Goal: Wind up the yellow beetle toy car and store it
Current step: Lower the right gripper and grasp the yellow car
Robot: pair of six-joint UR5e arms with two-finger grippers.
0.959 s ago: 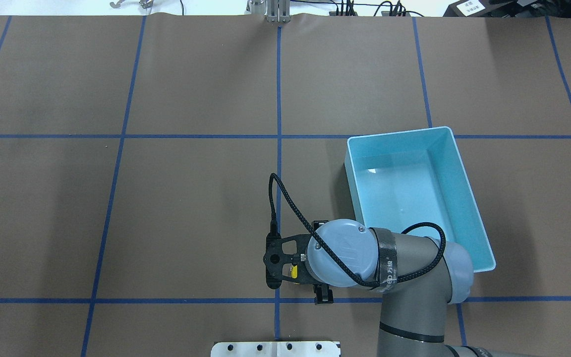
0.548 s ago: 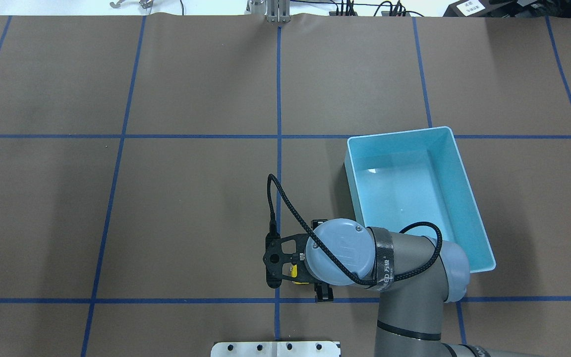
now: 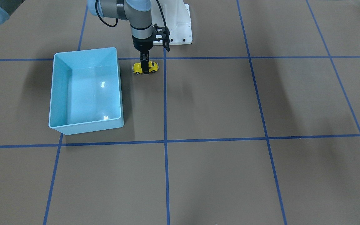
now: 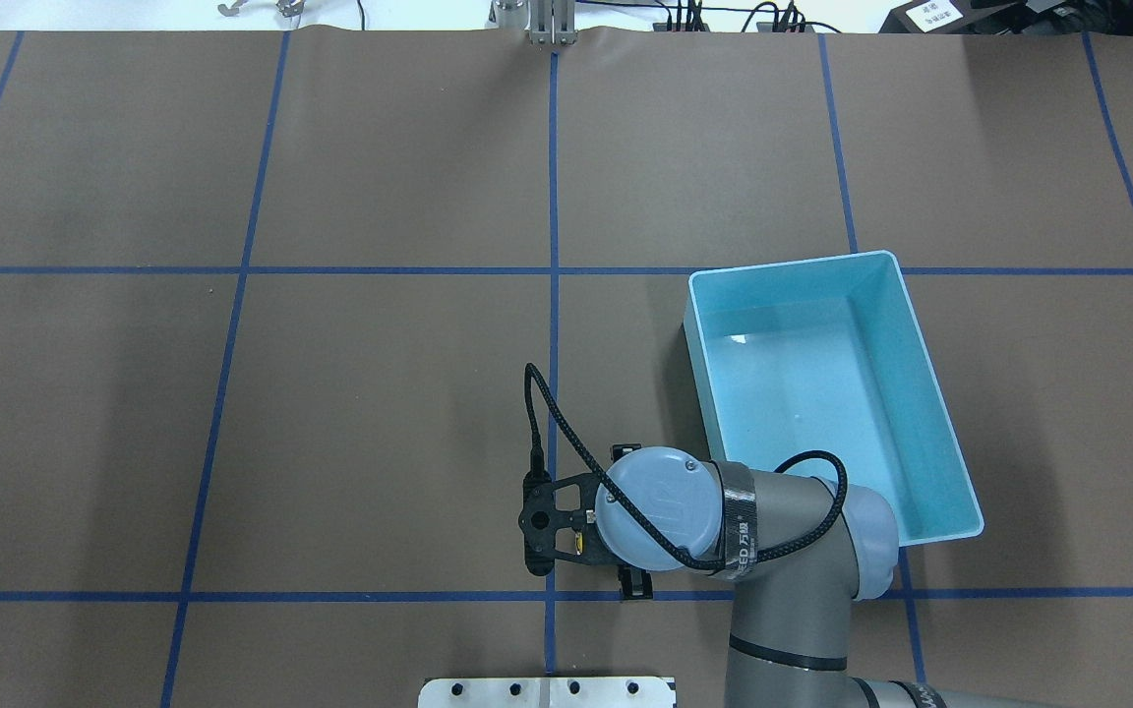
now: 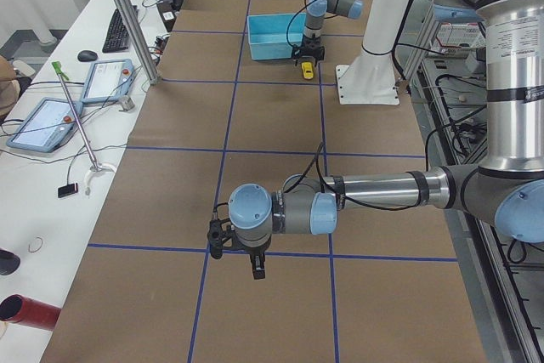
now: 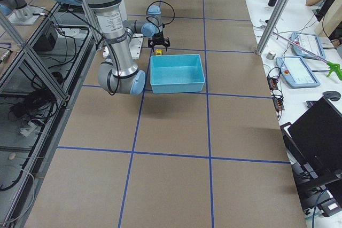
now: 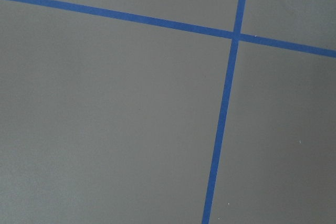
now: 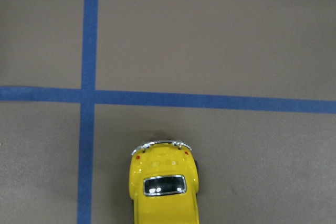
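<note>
The yellow beetle toy car point(image 3: 152, 66) stands on its wheels on the brown table, just right of the light blue bin point(image 3: 85, 51). My right gripper point(image 3: 145, 69) points straight down over the car's middle, its fingers wide open. In the overhead view only a yellow sliver of the car point(image 4: 576, 540) shows under the wrist. The right wrist view shows the car's rear point(image 8: 164, 182) by a tape crossing. The bin point(image 4: 906, 393) is empty. My left gripper point(image 5: 257, 271) hangs over bare table far off; I cannot tell its state.
The white robot base plate point(image 3: 180, 28) lies just behind the car. Blue tape lines cross the table in a grid. A metal post point(image 5: 127, 19) and operator tablets stand beside the table's far side.
My right arm has shifted a little to the left in the overhead view, with the car under it. Less of the yellow car shows now.
</note>
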